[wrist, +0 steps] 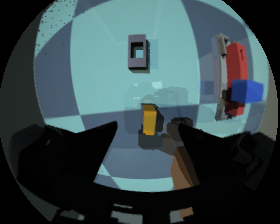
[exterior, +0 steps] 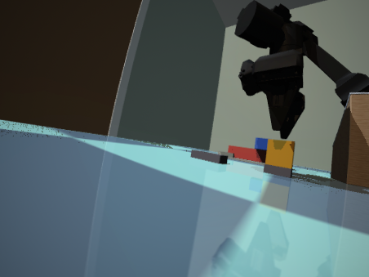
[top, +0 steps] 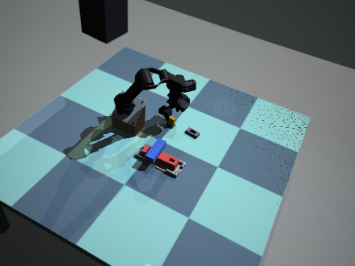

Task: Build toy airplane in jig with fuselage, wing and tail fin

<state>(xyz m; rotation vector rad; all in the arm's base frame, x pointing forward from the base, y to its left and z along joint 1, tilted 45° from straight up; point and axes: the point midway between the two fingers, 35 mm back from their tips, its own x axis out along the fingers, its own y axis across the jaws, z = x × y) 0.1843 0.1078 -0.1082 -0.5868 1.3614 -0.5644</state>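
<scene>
The red fuselage (top: pixel 167 162) (exterior: pixel 242 151) (wrist: pixel 236 61) lies in the grey cradle (top: pixel 170 173) (wrist: pixel 221 75) and looks flat. The blue wing (top: pixel 156 151) (exterior: pixel 260 143) (wrist: pixel 247 91) lies across its top; its tab is hidden. A dark square socket shows open near one end of the fuselage. The yellow tail fin (top: pixel 171 121) (exterior: pixel 279 154) (wrist: pixel 149 120) stands upright in a small dark holder (exterior: pixel 277 170). My gripper (top: pixel 173 111) (exterior: pixel 280 133) (wrist: pixel 148 126) is open and empty, pointing down above the fin, which appears between the fingertips in the wrist view.
An empty dark holder (top: pixel 195 135) (exterior: pixel 207 157) (wrist: pixel 137 64) with a square opening lies near the fin, on the side away from the arm's base. The arm's wooden base block (top: pixel 136 124) (exterior: pixel 360 145) (wrist: pixel 182 172) stands close to the fin.
</scene>
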